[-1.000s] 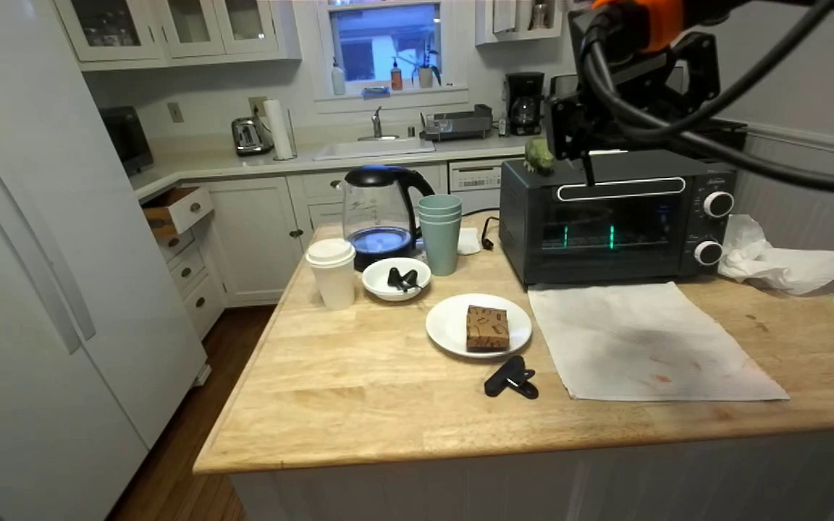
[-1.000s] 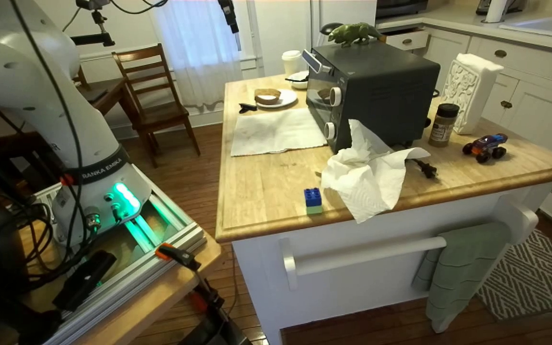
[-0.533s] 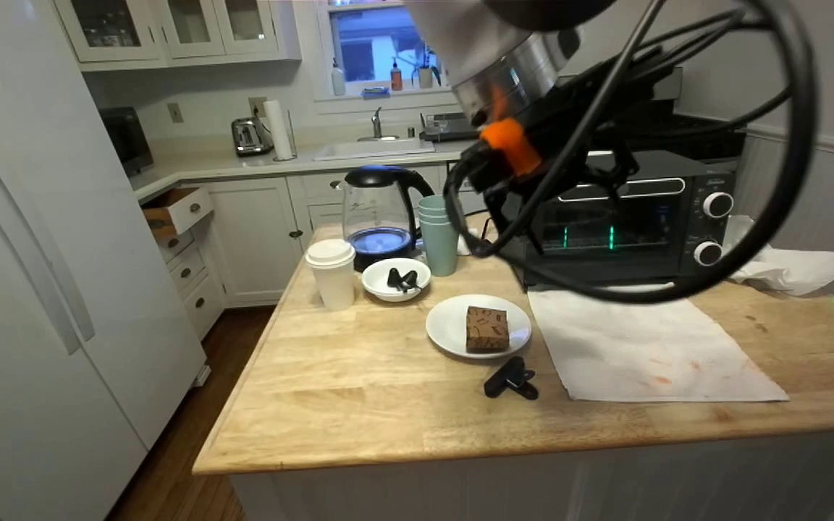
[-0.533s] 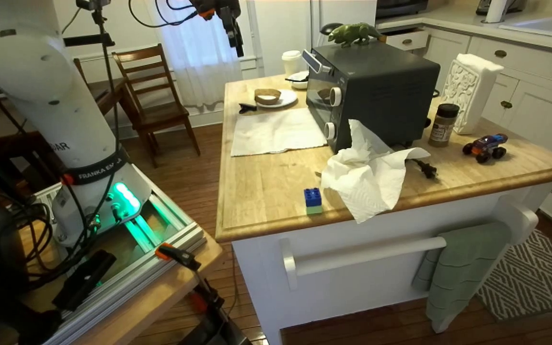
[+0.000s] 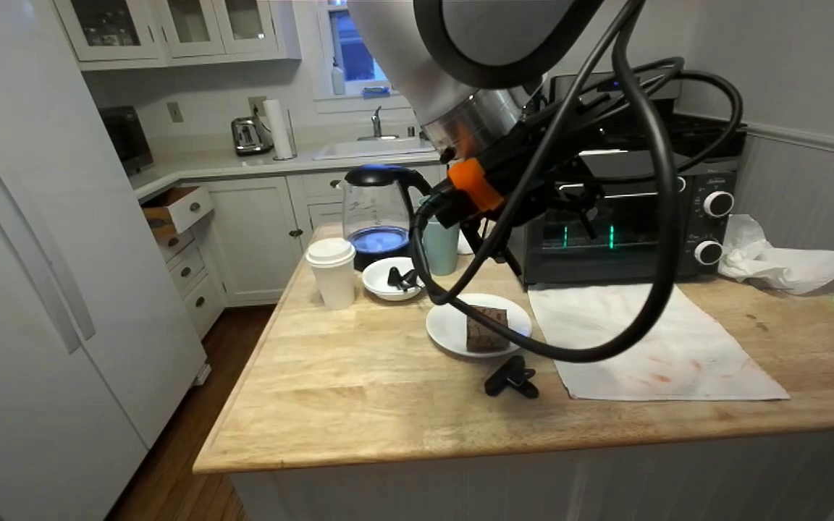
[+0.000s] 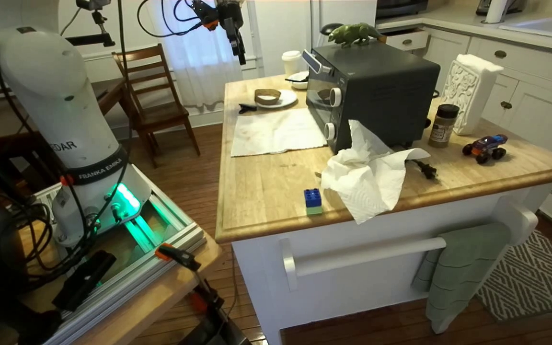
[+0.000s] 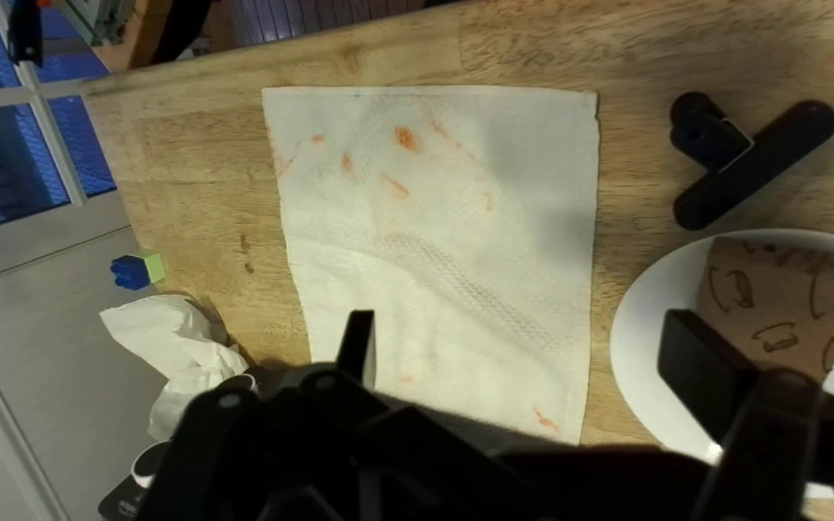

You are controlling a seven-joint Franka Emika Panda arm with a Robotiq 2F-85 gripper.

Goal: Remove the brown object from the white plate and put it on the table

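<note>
The brown object (image 5: 484,341) is a chunky block with dark markings. It rests on the round white plate (image 5: 444,334) on the light-wood table (image 5: 330,405). In an exterior view the block (image 6: 268,92) and plate (image 6: 289,98) stand at the far end of the table. In the wrist view the block (image 7: 779,307) and plate (image 7: 645,347) are at the right, partly hidden by one finger. My gripper (image 7: 525,344) is open and empty, high above the paper sheet and the plate's near side. In an exterior view a cable crosses in front of the block and gripper (image 5: 553,250).
A black clip (image 5: 511,378) lies before the plate. A stained paper sheet (image 5: 649,347) lies beside it, before the dark toaster oven (image 6: 367,91). A bowl (image 5: 388,291), white cup (image 5: 334,278), kettle (image 5: 377,217) and green cups (image 5: 441,250) stand behind.
My arm has swung in over the table. The gripper has come down and, in an exterior view, moved left from above the oven. The block and plate have not moved.
</note>
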